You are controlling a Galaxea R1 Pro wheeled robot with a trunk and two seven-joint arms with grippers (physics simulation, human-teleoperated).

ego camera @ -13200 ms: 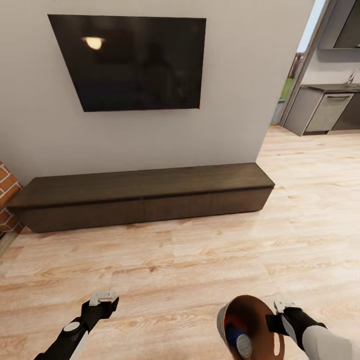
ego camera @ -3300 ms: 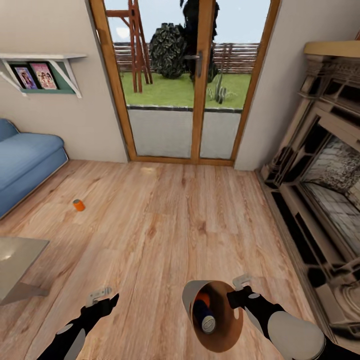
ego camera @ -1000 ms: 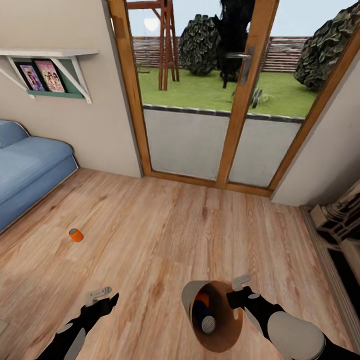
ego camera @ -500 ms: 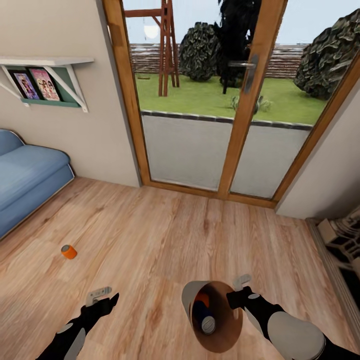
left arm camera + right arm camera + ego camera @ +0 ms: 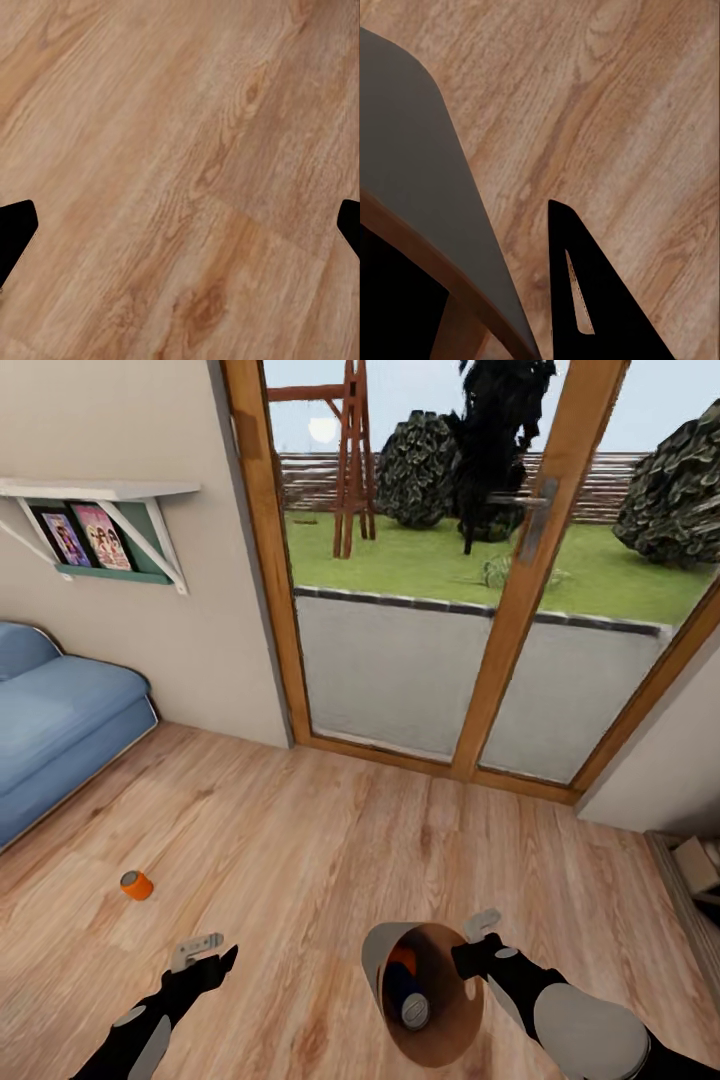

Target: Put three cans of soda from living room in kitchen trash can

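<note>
Trash can [image 5: 378,965], tilted toward us with two soda cans [image 5: 408,988] inside, hangs from our right pincer [image 5: 478,950], which pinches its rim. Our left pincer [image 5: 205,952] hovers spread and empty over the wood floor [image 5: 330,840]. Farther left, the orange can [image 5: 136,884] lies near the blue sofa [image 5: 55,710]; glass doors [image 5: 450,610] stand beyond.

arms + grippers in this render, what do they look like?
Both arms are black with pale grey shell segments. The left gripper and right gripper have black bases and black fingers beside a light grey bracket; in the wrist views the fingertips render black. No cables or markings visible.
</note>
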